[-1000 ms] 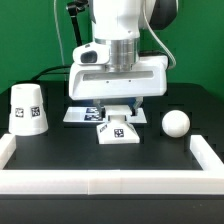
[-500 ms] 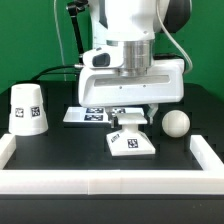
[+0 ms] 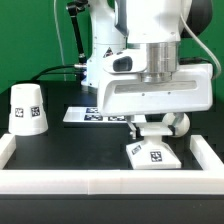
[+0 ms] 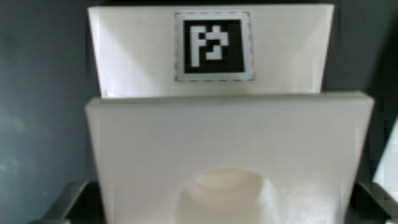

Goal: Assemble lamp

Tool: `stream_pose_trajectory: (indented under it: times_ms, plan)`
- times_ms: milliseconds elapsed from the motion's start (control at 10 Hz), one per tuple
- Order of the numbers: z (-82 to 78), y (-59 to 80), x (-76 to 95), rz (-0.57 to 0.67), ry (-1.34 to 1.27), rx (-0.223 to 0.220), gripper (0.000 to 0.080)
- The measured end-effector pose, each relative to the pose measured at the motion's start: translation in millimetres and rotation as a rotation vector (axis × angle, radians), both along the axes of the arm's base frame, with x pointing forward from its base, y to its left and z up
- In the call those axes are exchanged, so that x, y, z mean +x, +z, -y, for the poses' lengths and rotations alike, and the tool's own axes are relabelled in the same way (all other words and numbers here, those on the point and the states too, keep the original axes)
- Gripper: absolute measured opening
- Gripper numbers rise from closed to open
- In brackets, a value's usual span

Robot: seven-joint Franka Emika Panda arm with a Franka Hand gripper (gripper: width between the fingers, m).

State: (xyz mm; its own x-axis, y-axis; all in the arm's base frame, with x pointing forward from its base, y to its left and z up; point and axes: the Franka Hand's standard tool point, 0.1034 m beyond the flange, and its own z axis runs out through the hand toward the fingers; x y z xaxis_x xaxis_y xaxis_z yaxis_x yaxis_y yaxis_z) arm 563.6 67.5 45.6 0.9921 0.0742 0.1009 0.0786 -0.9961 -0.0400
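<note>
My gripper [image 3: 152,130] is shut on the low square lamp base [image 3: 154,156], which sits low at the front right, near the white corner wall. In the wrist view the base [image 4: 214,110] fills the picture with its tag facing up, and my gripper [image 4: 221,208] grips its near edge, a dark finger [image 4: 64,200] showing at each side. The round bulb [image 3: 182,122] lies just behind my hand, partly hidden by it. The tapered shade [image 3: 28,108] stands upright at the exterior view's left.
The marker board [image 3: 92,115] lies flat at the back, behind my hand. A white wall [image 3: 100,181] runs along the front and up both sides [image 3: 210,152] of the black table.
My gripper has carried the base from the middle of the table toward the front and the exterior view's right. It now hides part of the bulb. The shade has not moved.
</note>
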Motion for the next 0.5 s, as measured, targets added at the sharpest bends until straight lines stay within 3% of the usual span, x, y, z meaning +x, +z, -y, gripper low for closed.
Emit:
stream_pose_trajectory:
  times_ms: [500]
  plan:
    - [-30.0, 3.2, 35.3, 0.042, -0.056, 0.020, 0.0537]
